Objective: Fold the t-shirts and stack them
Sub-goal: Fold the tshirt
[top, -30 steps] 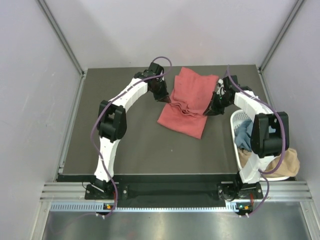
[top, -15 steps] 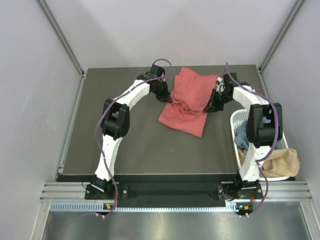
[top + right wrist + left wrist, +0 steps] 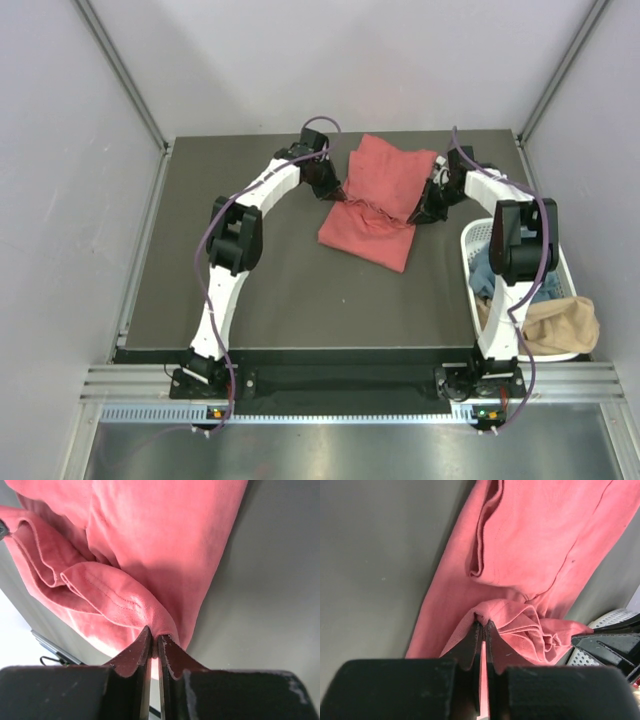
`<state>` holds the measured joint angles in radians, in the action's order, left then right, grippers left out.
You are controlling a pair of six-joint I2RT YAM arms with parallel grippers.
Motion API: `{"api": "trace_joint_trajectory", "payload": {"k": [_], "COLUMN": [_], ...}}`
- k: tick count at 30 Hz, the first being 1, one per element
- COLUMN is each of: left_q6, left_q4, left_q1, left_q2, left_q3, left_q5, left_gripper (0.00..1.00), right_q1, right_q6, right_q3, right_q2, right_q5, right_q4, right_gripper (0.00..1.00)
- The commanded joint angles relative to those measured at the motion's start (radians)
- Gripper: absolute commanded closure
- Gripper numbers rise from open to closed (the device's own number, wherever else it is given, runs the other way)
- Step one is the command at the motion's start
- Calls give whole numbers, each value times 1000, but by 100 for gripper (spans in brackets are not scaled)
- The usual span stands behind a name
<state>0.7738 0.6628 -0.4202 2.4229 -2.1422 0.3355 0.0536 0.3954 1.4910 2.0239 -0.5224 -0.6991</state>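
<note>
The red shirt (image 3: pixel 375 200) lies on the dark counter (image 3: pixel 270 280), just left of the white slotted basket (image 3: pixel 468 240) and a little farther back. It is plain coral cloth, soft and slightly fuzzy. It is spread mostly flat, with a bunched ridge of folds running across its middle from one gripper to the other. The left gripper (image 3: pixel 340 199) is at the shirt's edge away from the basket. In the left wrist view its jaws are pressed together on a thin pinch of that cloth, which is gathered into loose rolls beside them. The right gripper (image 3: pixel 415 218) is at the shirt's edge nearest the basket. In the right wrist view its jaws are all but closed on a fold of the shirt that carries a double-stitched hem, with only a sliver between the tips. Inside the basket a crumpled blue shirt (image 3: pixel 490 272) sits toward the back, and a tan shirt (image 3: pixel 555 325) spills over the basket's near rim.
</note>
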Motion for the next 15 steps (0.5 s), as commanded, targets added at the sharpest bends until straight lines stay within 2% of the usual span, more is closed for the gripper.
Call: {"api": "trace_joint_trajectory", "payload": {"k": [1, 3, 4, 9, 12, 15], "left_q6": [12, 7, 5, -28, -56, -118], "left_q4": [-54, -49, -42, 4, 52, 112], "left_q1": [8, 8, 11, 15, 29, 47], "left_q2": [18, 28, 31, 51, 45, 5], "left_q3": [-53, -64, -68, -145, -194, -220], "left_q5": [23, 30, 30, 14, -4, -71], "left_gripper": [90, 84, 74, 65, 58, 29], "right_q1": [-21, -24, -26, -38, -43, -46], "right_q6": [-4, -7, -9, -6, -6, -27], "right_q3": [69, 78, 89, 129, 179, 264], "right_q2": [10, 18, 21, 50, 73, 93], "right_q5": [-14, -14, -14, -7, -2, 34], "right_q4": [18, 16, 13, -6, -22, -71], "right_gripper": [92, 90, 87, 84, 78, 66]}}
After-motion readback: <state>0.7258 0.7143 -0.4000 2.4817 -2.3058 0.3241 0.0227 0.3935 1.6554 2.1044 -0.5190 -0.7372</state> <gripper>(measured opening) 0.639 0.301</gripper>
